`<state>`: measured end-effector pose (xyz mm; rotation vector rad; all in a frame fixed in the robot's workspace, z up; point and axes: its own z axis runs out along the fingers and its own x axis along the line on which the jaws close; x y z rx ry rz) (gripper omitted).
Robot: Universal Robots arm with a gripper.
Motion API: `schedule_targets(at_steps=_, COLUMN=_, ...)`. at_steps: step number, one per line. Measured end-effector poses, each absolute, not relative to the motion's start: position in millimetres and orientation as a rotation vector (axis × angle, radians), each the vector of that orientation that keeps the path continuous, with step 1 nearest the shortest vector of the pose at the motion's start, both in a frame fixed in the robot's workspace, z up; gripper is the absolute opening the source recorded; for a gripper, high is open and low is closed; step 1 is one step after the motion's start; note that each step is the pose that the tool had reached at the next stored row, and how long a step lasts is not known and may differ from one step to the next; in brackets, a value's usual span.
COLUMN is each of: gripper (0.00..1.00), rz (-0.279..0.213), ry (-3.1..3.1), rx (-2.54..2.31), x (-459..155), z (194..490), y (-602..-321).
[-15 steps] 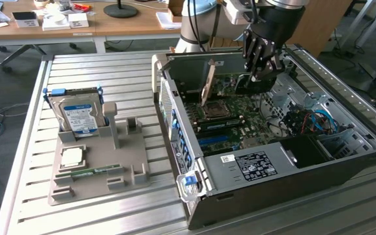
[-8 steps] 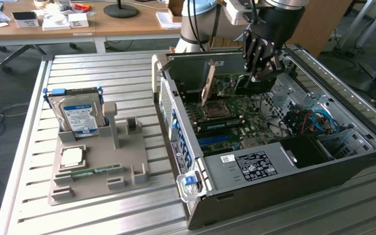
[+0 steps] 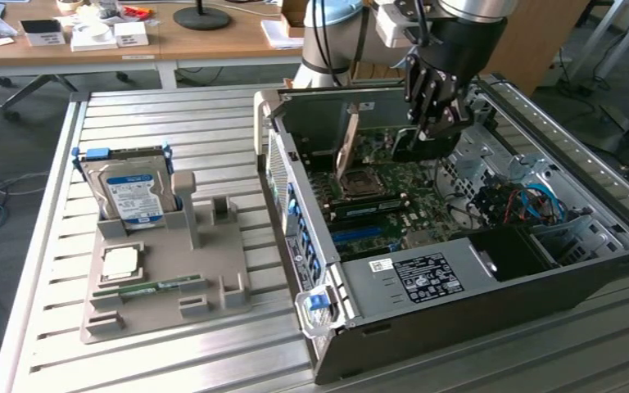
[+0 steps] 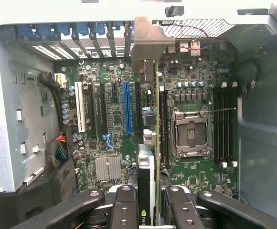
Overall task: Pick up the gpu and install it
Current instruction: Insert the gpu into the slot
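Observation:
My gripper (image 3: 437, 123) hangs over the open computer case (image 3: 326, 246), shut on the gpu (image 3: 415, 147), which is dark from this side. In the wrist view the gpu (image 4: 147, 162) shows edge-on between my gripper's (image 4: 150, 202) black fingers (image 4: 124, 207). Its green board edge and silver end bracket (image 4: 145, 47) reach toward the case's rear slot openings. The card hovers over the motherboard (image 4: 114, 138), lined up with a black slot between the blue slot (image 4: 127, 107) and the CPU socket (image 4: 190, 133). I cannot tell whether its edge touches the slot.
A grey fixture (image 3: 161, 278) on the slatted table holds a hard drive (image 3: 128, 192), a CPU (image 3: 121, 260) and a memory stick (image 3: 151, 288). Case walls, the power supply (image 3: 424, 274) and cables (image 3: 511, 201) surround the motherboard. A wooden desk (image 3: 183, 41) stands behind.

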<state>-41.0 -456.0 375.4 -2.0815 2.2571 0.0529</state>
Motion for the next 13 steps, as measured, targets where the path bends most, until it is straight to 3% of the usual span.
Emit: schedule_targets(at_steps=13, gripper=0.27, rz=0.053, ry=2.257, rx=-2.082, x=-41.0, z=371.6, y=-456.0)
